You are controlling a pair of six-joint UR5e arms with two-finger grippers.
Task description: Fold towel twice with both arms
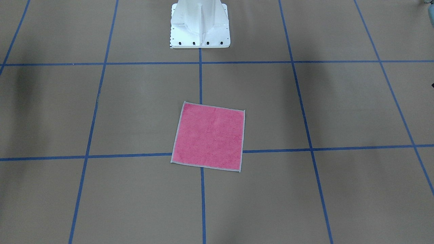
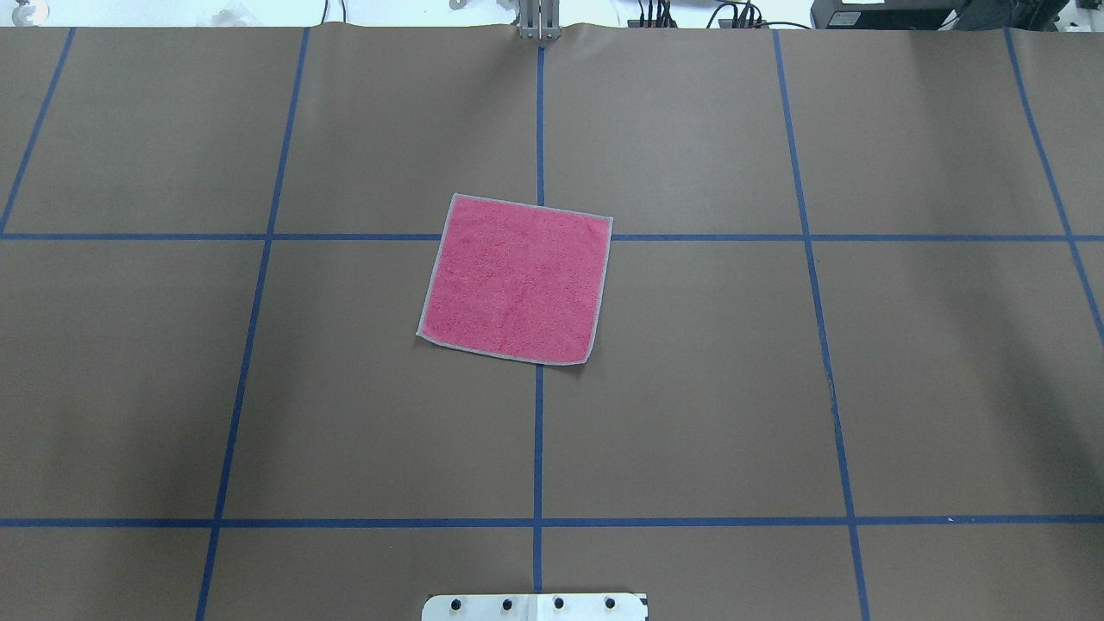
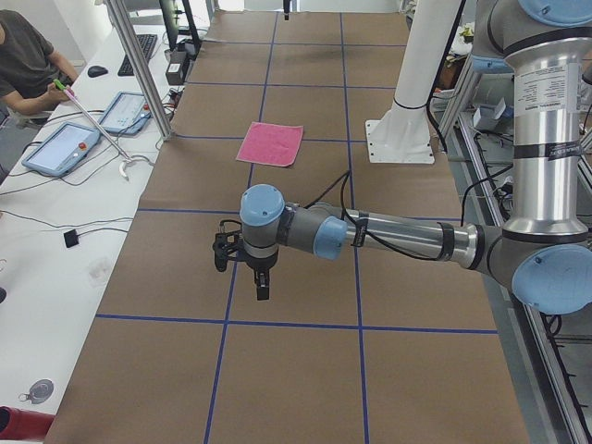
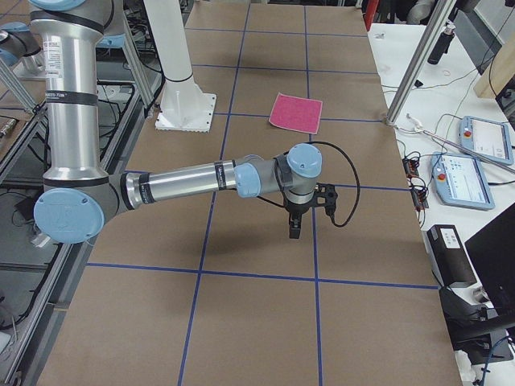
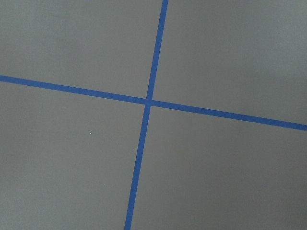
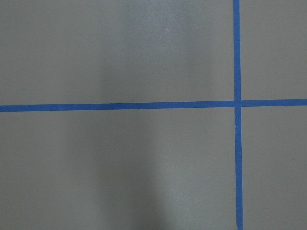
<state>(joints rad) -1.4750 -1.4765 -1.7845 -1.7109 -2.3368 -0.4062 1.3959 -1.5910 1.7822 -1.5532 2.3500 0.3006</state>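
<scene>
Over the brown table (image 2: 690, 388), the left arm (image 3: 407, 239) and right arm (image 4: 177, 181) are hovering at its 2 ends. The pink towel (image 2: 516, 278) is lying flat and unfolded at the middle, well apart from the left gripper (image 3: 263, 289) and right gripper (image 4: 294, 230). Their jaws are apart.

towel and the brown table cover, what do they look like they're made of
The towel looks like terry cloth: matte pink nubbly pile with a pale grey stitched border. The table cover seems to be brown paper or a thin sheet, matte and smooth, its far edge slightly wavy. The blue grid lines look like stuck-on tape.
</scene>
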